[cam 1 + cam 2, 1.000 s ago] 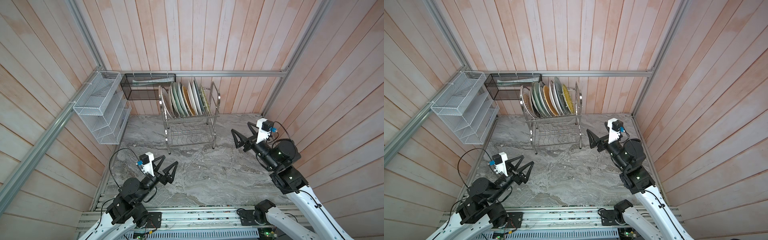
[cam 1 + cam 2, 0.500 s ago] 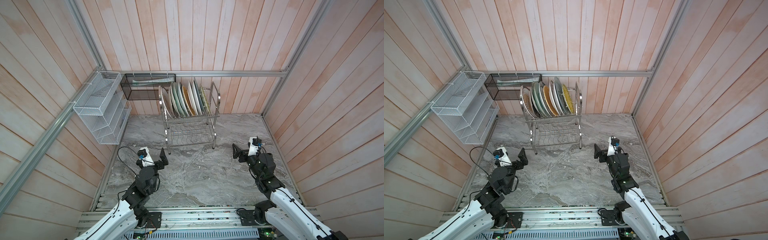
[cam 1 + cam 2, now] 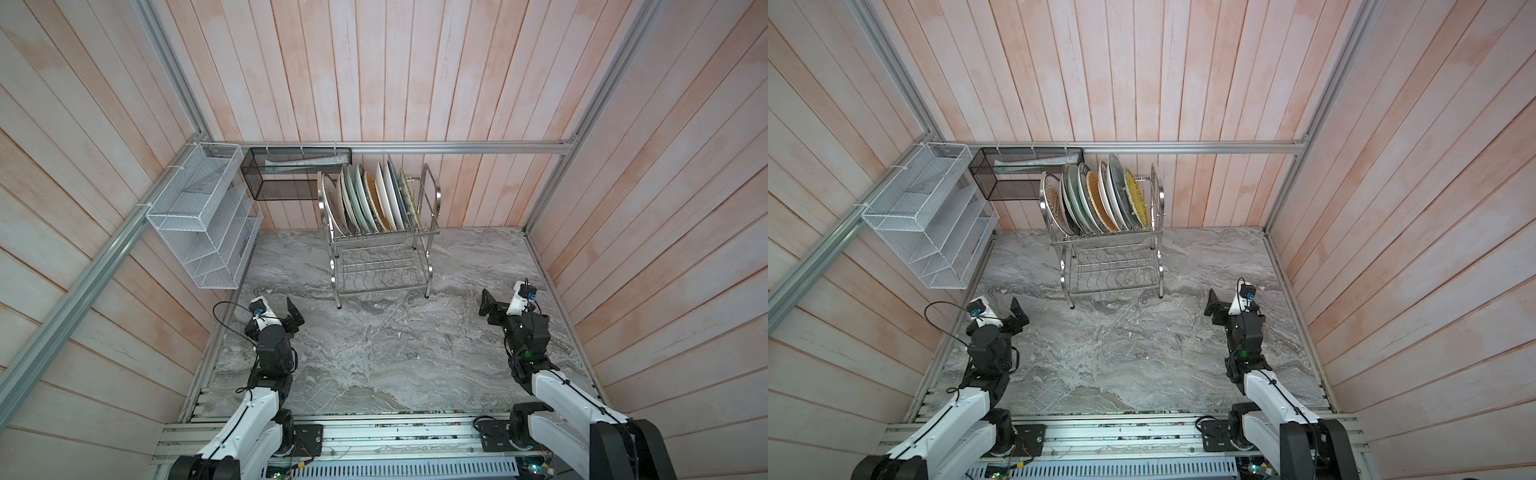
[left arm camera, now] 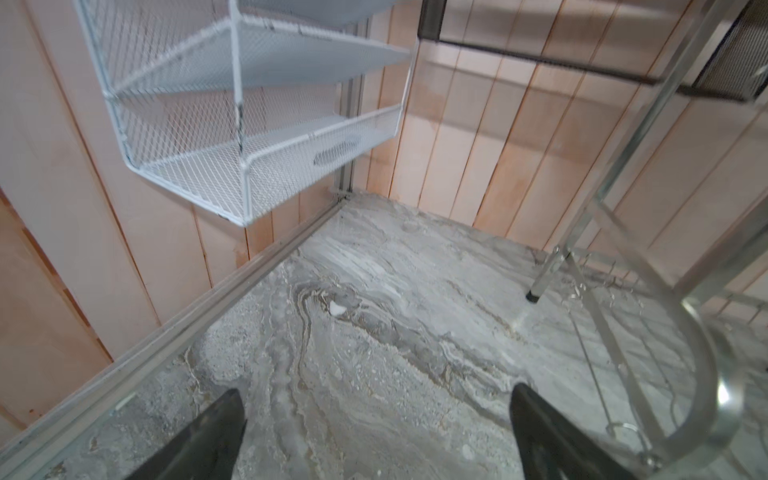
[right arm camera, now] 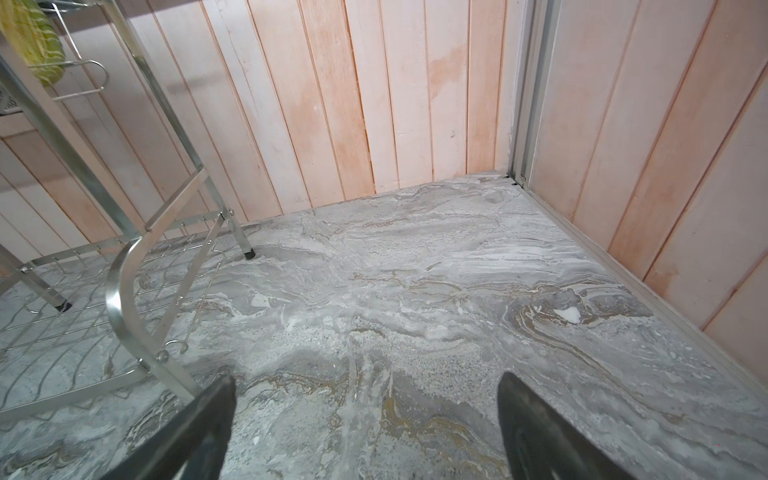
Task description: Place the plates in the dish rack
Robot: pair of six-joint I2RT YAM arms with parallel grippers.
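At the back of the grey marbled surface (image 3: 374,357), close against the plank wall: the dish rack (image 3: 432,199), upright on its legs. In its upper tier, the plates (image 3: 365,203), set on edge in one close row between the arched ends, tilted a little, with a yellow plate (image 3: 1136,199) at the right end of the row. Left of the rack, hung on the walls and off the surface: a black mesh basket (image 3: 291,178) and a white mesh organiser (image 3: 199,232). Toward the front left, well apart from the rack: the left claw (image 3: 292,318), fingers spread wide, gripping nothing, low over bare stone. Toward the right wall, level with it: the right claw (image 3: 489,309), likewise spread wide and gripping nothing. In each wrist view, only marbled stone between the two dark fingertips, and the rack's frame off to one side.
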